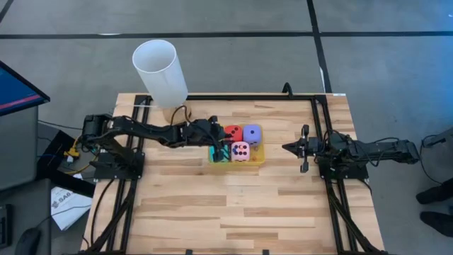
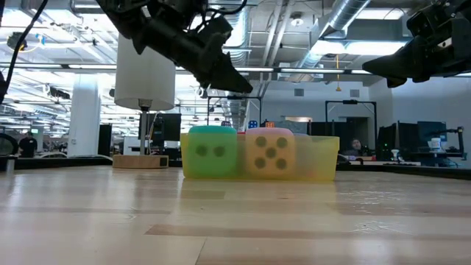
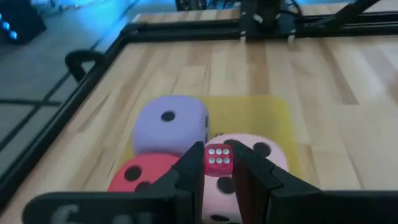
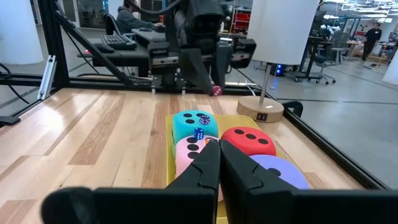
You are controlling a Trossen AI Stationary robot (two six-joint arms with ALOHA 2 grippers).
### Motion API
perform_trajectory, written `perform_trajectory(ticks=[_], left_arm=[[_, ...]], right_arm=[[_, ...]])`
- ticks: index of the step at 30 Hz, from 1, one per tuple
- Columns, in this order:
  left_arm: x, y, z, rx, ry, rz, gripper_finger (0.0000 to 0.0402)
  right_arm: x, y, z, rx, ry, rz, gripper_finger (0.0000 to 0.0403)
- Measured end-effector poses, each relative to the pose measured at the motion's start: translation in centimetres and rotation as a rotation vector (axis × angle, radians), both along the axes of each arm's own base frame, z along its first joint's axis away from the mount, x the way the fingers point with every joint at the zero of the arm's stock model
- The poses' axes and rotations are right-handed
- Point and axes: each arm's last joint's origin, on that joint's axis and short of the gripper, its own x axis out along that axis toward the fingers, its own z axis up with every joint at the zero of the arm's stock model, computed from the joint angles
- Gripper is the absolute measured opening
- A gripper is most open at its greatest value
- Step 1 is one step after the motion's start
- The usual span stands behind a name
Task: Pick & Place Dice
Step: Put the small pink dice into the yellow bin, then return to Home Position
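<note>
Yellow tray (image 1: 256,160) at mid-table holds 4 dice: purple (image 3: 169,124), red (image 3: 140,174), pink (image 3: 249,155), and cyan (image 4: 194,124) carrying a tiny purple die (image 4: 198,134). The left gripper (image 3: 219,171) hangs above them, jaws pinching a tiny red die (image 3: 218,158). The right gripper (image 1: 289,148) waits beside the tray, jaws closed, empty.

Grey floor (image 1: 368,18) crossed by dark seams is filling the top of the high view. In the low view, ducts (image 2: 353,18) and strip lights (image 2: 44,68) are running across the upper frame, a white pillar (image 2: 83,118) is standing at left, and desks with monitors (image 2: 430,136) are lining the right
</note>
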Motion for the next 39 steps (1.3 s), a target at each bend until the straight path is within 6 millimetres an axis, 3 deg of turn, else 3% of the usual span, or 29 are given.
perform_trajectory(ticks=[18, 31, 39], left_arm=[[0.0, 0.0, -0.1, -0.031, 0.000, 0.013, 0.0138], [0.1, -0.1, 0.2, -0.030, -0.027, 0.008, 0.0058], [-0.9, -0.9, 2.4, -0.025, -0.077, -0.013, 0.0003]], right_arm=[[0.0, 0.0, 0.0, 0.000, 0.000, 0.000, 0.0001], [0.0, 0.0, 0.0, 0.000, 0.000, 0.000, 0.0001], [0.0, 0.0, 0.0, 0.000, -0.002, 0.000, 0.0001]])
